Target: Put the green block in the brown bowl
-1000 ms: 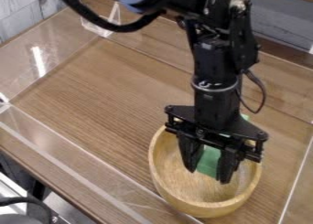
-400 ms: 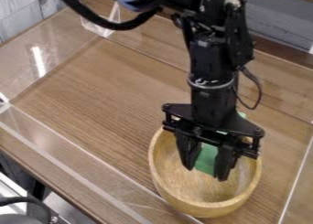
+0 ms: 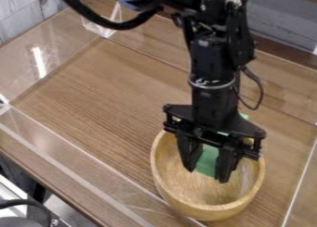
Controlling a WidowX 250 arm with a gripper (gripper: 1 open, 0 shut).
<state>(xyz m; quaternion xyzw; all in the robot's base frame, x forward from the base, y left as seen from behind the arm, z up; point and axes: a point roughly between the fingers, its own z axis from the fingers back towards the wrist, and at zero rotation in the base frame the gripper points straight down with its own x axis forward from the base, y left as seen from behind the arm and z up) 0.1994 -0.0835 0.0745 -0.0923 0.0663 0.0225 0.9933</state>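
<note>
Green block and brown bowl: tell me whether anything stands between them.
Nothing visible does. The gripper is shut on the green block and hangs inside the rim of the brown bowl, with only the bare bowl floor showing below the block.

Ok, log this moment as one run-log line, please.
gripper: shut on green block | position: low inside brown bowl | block: not yet released | next: probably open
</note>
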